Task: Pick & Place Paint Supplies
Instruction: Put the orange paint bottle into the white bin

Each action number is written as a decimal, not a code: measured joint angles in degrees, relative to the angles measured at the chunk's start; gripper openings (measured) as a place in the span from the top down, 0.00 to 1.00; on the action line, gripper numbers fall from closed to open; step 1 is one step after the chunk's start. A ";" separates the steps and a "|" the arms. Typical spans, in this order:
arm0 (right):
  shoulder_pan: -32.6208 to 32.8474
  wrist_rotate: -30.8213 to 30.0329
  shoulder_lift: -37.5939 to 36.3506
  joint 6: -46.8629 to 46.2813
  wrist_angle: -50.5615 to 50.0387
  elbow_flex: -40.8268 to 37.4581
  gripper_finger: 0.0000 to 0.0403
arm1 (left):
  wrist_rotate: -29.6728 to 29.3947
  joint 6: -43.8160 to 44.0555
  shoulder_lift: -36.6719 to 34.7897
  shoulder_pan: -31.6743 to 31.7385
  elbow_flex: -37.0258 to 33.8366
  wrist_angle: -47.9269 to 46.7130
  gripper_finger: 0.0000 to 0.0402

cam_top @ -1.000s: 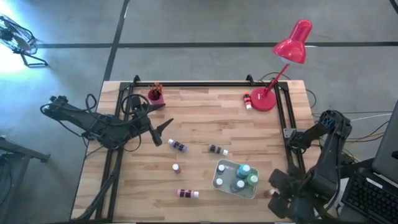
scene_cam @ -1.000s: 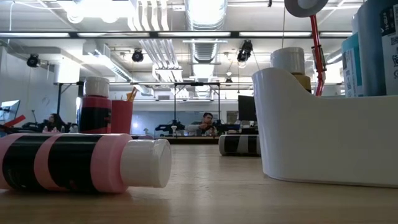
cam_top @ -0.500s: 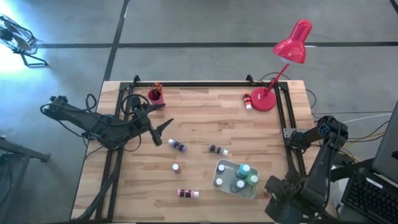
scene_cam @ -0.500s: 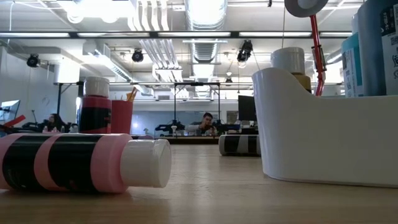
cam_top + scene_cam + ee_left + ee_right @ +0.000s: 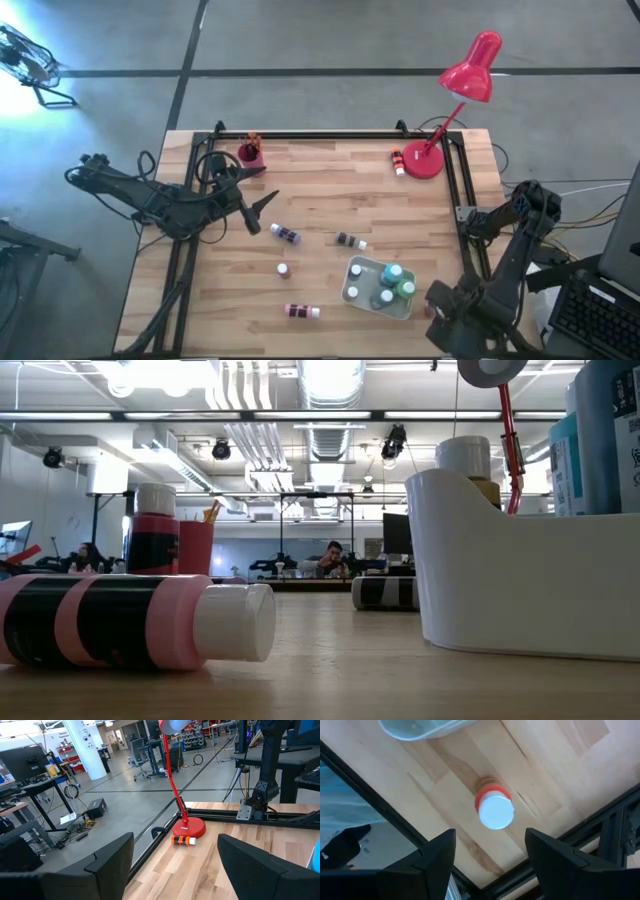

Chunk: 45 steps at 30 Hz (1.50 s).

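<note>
Our right gripper (image 5: 490, 857) has slid in over the red bottle (image 5: 493, 809) at the table's (image 5: 330, 190) five o'clock corner, jaws spread wider, nothing held; grasp looks next. Left gripper (image 5: 175, 865) open, idle.

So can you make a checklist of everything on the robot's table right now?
Surface: wooden table, black frame.
Job's things: white tray holding bottles; loose bottles lie mid-table; an upright red bottle below the right gripper; red brush cup.
Clutter: red lamp.
Grippers: left gripper open, hovering at the left side; right gripper open above the red bottle.
Cables: some beside the right arm.
Surroundings: workshop, a person far behind.
</note>
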State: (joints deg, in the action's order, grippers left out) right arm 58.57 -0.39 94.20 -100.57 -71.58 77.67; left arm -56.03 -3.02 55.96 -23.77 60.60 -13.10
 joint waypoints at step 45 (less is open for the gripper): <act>-1.27 0.35 -3.24 1.77 13.28 -12.70 0.73 | 0.00 0.02 0.00 0.00 0.00 0.00 0.27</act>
State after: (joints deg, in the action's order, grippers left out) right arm 57.30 -0.04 90.96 -98.80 -58.30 64.97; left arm -56.03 -3.01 55.96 -23.77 60.60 -13.11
